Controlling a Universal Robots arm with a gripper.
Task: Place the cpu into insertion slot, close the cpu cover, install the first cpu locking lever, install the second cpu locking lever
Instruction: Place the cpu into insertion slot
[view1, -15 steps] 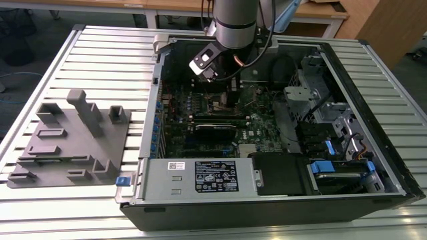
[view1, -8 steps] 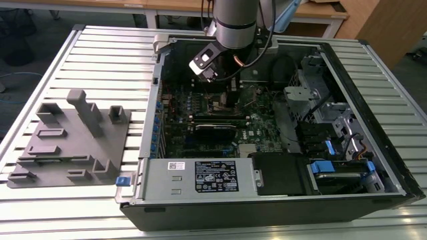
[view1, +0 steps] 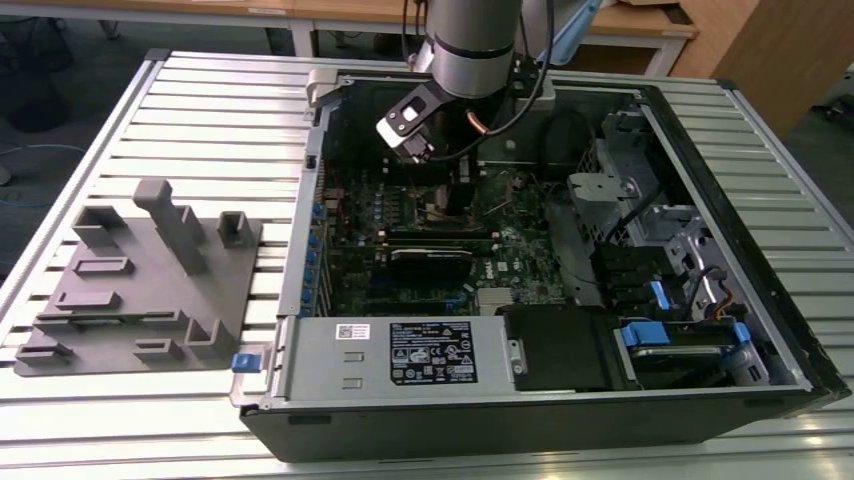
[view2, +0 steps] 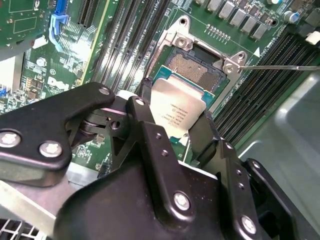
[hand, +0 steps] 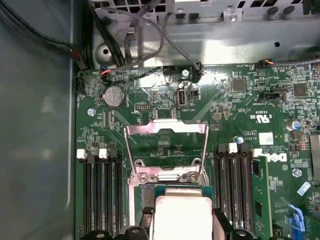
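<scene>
cpu (view2: 177, 107), second wrist view: clamped btw gripper (view2: 175, 117) fingers (view2: 142, 117), over insertion slot (view2: 195, 70); near edge hidden by fingers; square, no long axis, metal top toward cam.
cpu (hand: 182, 217), first wrist view: cut off at frame edge; cpu cover (hand: 166, 129) swung open.
cpu, exterior view: hidden under gripper (view1: 420, 148).

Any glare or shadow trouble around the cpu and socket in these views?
First wrist view: the square silver-grey metal-topped cpu glares near white, with a hot spot on the grey metal chassis wall. Second wrist view: the black claw holds the cpu, evenly lit, by the square black insertion slot. Exterior view: the green circuit board lies in shadow beside the bright slatted metal table.
</scene>
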